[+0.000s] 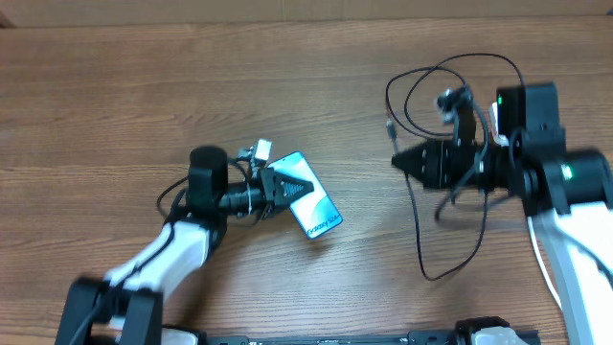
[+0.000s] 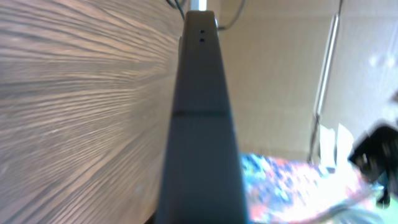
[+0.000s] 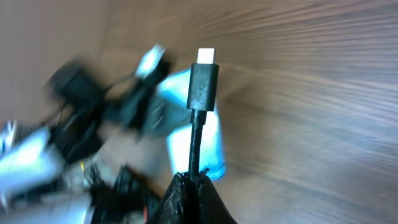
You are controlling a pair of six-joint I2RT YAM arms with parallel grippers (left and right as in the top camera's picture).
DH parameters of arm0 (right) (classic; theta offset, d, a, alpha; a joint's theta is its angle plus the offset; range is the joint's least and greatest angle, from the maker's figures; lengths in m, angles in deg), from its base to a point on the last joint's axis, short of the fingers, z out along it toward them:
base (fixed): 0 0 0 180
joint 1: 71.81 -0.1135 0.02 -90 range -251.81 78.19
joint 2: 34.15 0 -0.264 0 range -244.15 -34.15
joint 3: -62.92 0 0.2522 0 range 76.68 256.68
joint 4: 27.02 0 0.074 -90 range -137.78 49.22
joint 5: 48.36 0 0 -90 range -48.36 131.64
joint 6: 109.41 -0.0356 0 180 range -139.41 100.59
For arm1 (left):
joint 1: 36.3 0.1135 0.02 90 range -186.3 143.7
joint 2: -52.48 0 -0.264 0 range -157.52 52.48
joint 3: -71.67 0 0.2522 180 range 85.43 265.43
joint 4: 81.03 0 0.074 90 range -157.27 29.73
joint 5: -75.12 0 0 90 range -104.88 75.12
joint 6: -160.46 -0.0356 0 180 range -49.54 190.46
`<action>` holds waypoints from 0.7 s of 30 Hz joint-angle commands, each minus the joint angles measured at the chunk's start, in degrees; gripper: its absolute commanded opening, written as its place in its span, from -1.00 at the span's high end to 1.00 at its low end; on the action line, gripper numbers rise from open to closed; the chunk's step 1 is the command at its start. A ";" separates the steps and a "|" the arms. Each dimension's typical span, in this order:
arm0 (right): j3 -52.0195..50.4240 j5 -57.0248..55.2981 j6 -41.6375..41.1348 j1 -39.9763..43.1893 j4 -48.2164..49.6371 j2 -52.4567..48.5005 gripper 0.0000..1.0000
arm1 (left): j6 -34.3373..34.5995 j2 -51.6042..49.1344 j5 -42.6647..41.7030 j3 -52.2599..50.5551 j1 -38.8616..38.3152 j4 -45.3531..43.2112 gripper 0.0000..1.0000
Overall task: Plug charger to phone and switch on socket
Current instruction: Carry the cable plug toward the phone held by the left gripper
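Note:
The phone [image 1: 314, 208] has a light blue screen with "Galaxy" text. My left gripper [image 1: 281, 189] is shut on its left long side and holds it tilted at mid table. In the left wrist view only the phone's dark edge [image 2: 199, 124] shows, running up the middle and hiding the jaws. My right gripper [image 1: 397, 161] points left, well right of the phone, shut on the charger cable [image 1: 419, 240]. In the right wrist view the black connector with its pale tip [image 3: 203, 78] sticks out past the jaws [image 3: 193, 182], with the phone [image 3: 211, 140] blurred behind it. The socket is mostly hidden behind my right arm.
The black cable loops on the wooden table [image 1: 144, 96] behind and below my right arm [image 1: 565, 182]. A cardboard wall [image 1: 287, 8] runs along the far edge. My left arm [image 1: 163, 254] reaches in from the lower left.

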State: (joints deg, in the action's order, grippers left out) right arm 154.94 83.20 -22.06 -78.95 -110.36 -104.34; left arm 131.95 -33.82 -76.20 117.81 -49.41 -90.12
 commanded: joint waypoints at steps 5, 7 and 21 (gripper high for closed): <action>-5.35 -1.51 4.04 -8.20 -3.10 11.85 0.92 | -0.02 -10.43 -17.00 10.91 -0.04 -6.78 0.91; -7.96 -4.74 1.14 -9.94 -2.60 14.27 0.92 | 0.55 -10.56 -16.02 11.85 -0.04 -6.86 0.92; -28.70 -13.42 -15.67 -24.15 16.41 19.37 0.92 | 8.35 -10.56 -14.88 12.41 0.00 -16.20 0.92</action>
State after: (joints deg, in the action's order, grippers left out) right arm 126.53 75.57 -34.39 -99.91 -95.52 -85.43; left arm 138.84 -44.42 -90.14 128.78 -49.41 -105.75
